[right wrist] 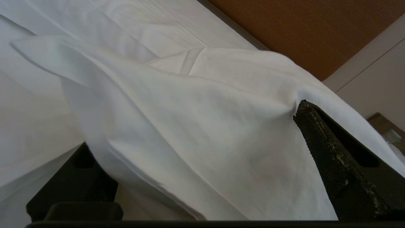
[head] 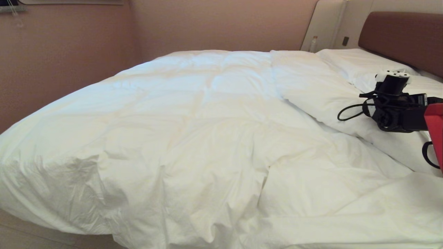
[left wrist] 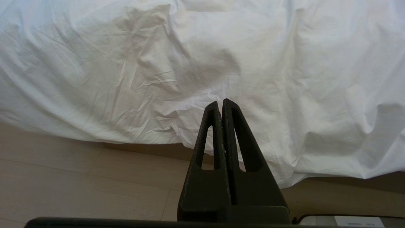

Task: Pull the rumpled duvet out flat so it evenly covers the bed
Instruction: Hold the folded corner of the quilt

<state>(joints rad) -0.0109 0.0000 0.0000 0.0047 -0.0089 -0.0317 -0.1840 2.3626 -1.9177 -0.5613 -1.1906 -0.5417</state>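
Observation:
The puffy white duvet [head: 207,131] lies over most of the bed, whose brown headboard [head: 401,38] stands at the far right. It is creased, with a ridge turned back near the pillows. My right arm [head: 394,103] reaches in over that turned-back part. In the right wrist view, my right gripper [right wrist: 190,133] stands open wide, and a thick fold of the duvet [right wrist: 196,126] lies between its fingers. One fingertip [right wrist: 303,109] presses into the cloth; the other is hidden under the fold. My left gripper [left wrist: 220,103] is shut and empty, parked low before the duvet's hanging side [left wrist: 158,63].
White pillows [head: 356,64] lie against the headboard behind the right arm. A pinkish wall [head: 69,62] runs along the bed's far side. Beige floor [left wrist: 79,177] shows under the duvet's hanging edge. A red part of the robot [head: 436,131] is at the right edge.

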